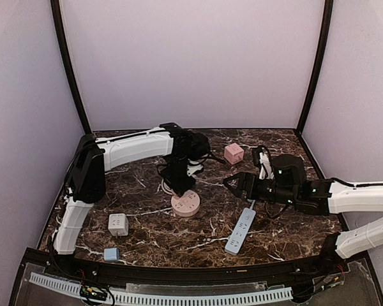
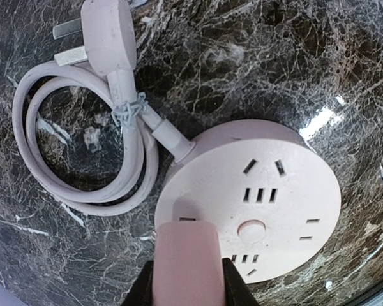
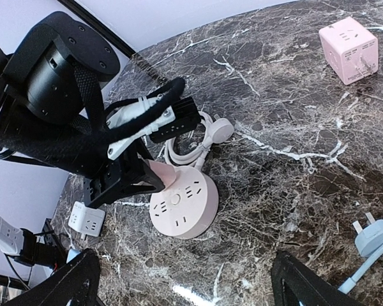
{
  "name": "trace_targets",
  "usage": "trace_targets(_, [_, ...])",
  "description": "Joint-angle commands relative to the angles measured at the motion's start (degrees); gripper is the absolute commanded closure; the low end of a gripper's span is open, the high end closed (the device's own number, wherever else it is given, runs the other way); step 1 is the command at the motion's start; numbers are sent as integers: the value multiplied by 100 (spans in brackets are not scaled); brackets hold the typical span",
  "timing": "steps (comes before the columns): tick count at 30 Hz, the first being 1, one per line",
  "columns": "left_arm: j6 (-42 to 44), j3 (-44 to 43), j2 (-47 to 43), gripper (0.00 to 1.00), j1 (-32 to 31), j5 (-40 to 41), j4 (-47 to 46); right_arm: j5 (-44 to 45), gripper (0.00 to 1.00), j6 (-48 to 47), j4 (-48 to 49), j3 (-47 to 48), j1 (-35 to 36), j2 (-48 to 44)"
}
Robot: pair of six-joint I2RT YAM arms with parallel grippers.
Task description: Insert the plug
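The left pincer is clenched on a pink block-shaped plug. This plug hangs directly ahead of its fingers, over the near rim of the round pink plastic socket disc. The pins are hidden under the plug body, so I cannot tell if they already enter any slots.

To insert it well, I think the pincer must first bring the pins exactly above one group of slots. Then it should turn the wrist until pins and slots agree, and press straight down without tilt. The disc looks light and is not fixed, so a sideways push may slide it on the dark marble bench. The right pincer is released, jaws wide, holding nothing, off to the side of the disc; it could steady the disc.

The count:
- one round disc, with one coiled pink cord and one flat-pin plug beyond the left pincer
- one long pale blue power strip
- three cubes: a pink cube adapter, a white cube adapter and a small blue cube adapter
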State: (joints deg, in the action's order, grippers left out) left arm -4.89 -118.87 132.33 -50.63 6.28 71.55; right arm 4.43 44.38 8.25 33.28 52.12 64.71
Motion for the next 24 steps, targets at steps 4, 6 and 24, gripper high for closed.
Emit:
trace_targets(4, [274, 381, 594, 99, 187, -849, 253, -77, 8, -62, 236, 15, 49, 60])
trace_targets(6, [302, 256, 721, 99, 388, -922, 331, -90, 8, -62, 242, 23, 48, 68])
trace_targets(24, [522, -686, 1265, 78, 124, 97, 869, -125, 8, -115, 335, 30, 51, 140])
